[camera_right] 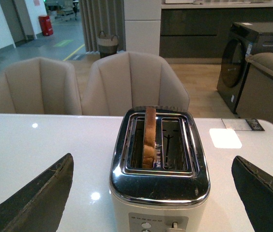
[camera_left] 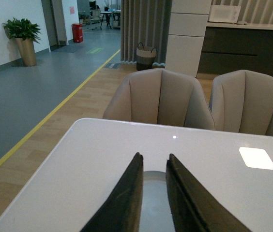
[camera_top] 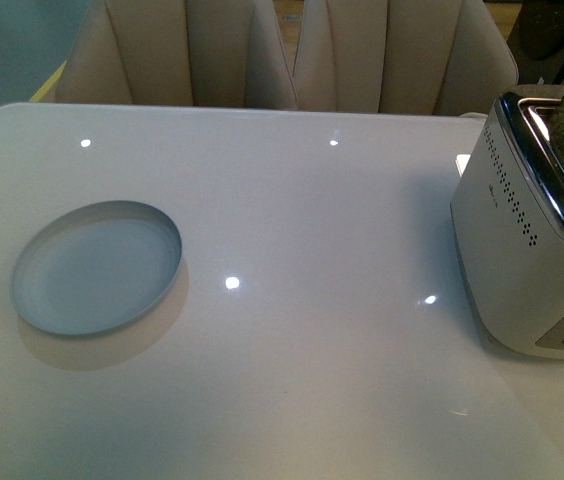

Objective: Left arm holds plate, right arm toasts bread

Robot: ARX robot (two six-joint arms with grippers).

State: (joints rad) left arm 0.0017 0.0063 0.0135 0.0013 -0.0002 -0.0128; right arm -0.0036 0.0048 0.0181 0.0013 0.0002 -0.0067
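Right gripper (camera_right: pixel 151 193) spread wide before toaster (camera_right: pixel 159 164) | bread (camera_right: pixel 149 137) upright in slot | left gripper (camera_left: pixel 153 193) nearly closed, empty, above plate (camera_top: pixel 97 267) | advise: pinch crust squarely, lift straight.

The plate (camera_top: pixel 97 267) lies on the table (camera_top: pixel 292 380) at its left side; the toaster (camera_top: pixel 534 235) stands well apart at the right edge; the bread (camera_right: pixel 149 137) sits upright in one toaster slot, the other slot beside it; two chairs (camera_top: pixel 287 52) stand side by side behind the table's far edge.
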